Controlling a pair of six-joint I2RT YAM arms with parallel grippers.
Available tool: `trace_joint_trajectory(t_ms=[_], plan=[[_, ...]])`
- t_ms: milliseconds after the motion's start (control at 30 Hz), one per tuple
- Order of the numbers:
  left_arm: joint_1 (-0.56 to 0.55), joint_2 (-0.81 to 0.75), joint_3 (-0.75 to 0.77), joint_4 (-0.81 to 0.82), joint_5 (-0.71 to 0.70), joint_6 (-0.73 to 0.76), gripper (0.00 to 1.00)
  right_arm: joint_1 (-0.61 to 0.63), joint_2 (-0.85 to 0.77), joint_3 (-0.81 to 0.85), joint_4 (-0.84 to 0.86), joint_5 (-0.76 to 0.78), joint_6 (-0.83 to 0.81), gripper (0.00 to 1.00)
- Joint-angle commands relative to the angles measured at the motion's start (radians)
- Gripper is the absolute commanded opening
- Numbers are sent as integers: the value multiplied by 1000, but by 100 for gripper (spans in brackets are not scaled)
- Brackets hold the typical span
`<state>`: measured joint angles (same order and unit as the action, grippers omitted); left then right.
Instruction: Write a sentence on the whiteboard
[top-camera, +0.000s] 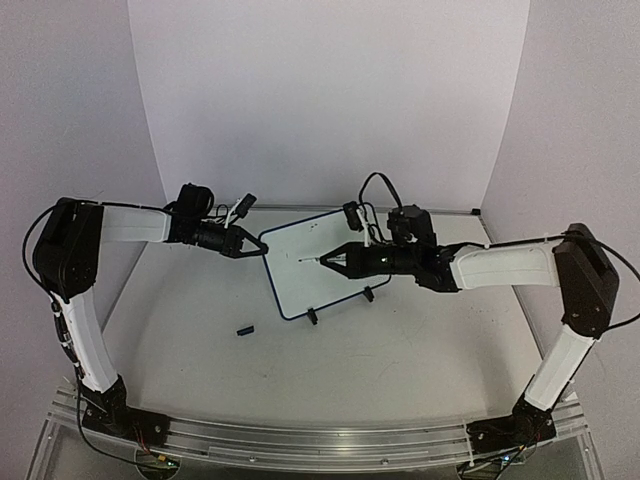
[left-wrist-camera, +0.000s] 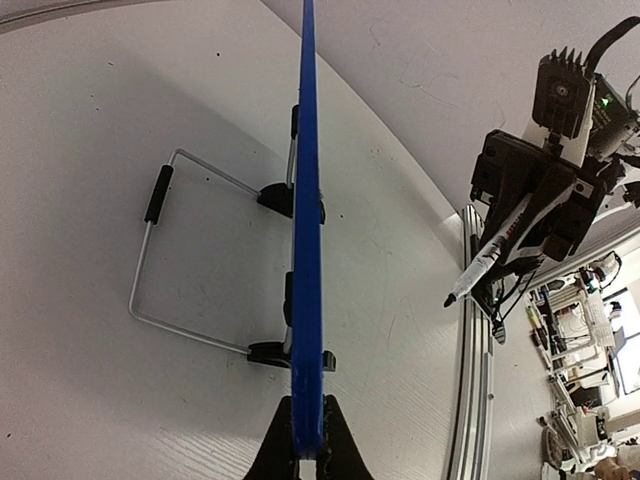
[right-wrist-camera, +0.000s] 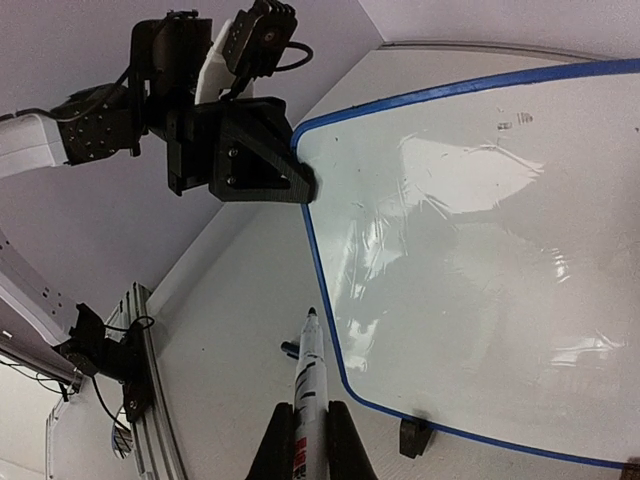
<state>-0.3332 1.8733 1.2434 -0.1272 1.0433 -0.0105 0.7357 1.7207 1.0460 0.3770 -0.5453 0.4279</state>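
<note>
Whiteboard (top-camera: 303, 285) sits approx mid-frame in the top view. It's propped on its black clip feet (left-wrist-camera: 283, 197) w/ a wire stand (left-wrist-camera: 150, 250) behind it, on the table (top-camera: 420, 350). Left gripper (top-camera: 255, 245) comes in from the left of that frame, jaws closed on the board's left corner. The left wrist cam shows the blue rim pinched btw both fingers at bottom centre. Right gripper (top-camera: 335, 260) hangs over the board's middle, jaws clamped on the marker (right-wrist-camera: 312, 375), nib pointing at the board.

Progress: basically at the start. Setup looks done, i.e. board steadied and pen in hand. The nib is bare; the small black piece (top-camera: 244, 330) on the table, lower left of the board, is prob. the cap, but it's too small to be sure. Board face in the right wrist view reads blank: glare and reflections, plus a couple of faint smudges at upper right. No lettering of the sentence shows anywhere. Nib isn't on the surface either; the left wrist view shows a clear gap btw nib and the board's edge-on rim.

Left to do: the whole sentence. That means bringing the nib into contact, writing every word, then lifting off. The left hold will likely need to resist pen pressure so the board doesn't tip back on its stand.
</note>
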Motion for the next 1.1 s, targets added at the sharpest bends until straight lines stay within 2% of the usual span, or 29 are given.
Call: trace_joint_trajectory(t_ms=[0, 533, 1067], plan=[[-4, -37, 18, -97, -37, 64, 0, 1, 77, 123, 30, -21, -51, 0], [-5, -27, 44, -129, -54, 93, 0, 10, 279, 369, 28, -117, -29, 0], [-5, -27, 47, -134, -52, 98, 0, 13, 357, 454, 20, -45, -8, 0]])
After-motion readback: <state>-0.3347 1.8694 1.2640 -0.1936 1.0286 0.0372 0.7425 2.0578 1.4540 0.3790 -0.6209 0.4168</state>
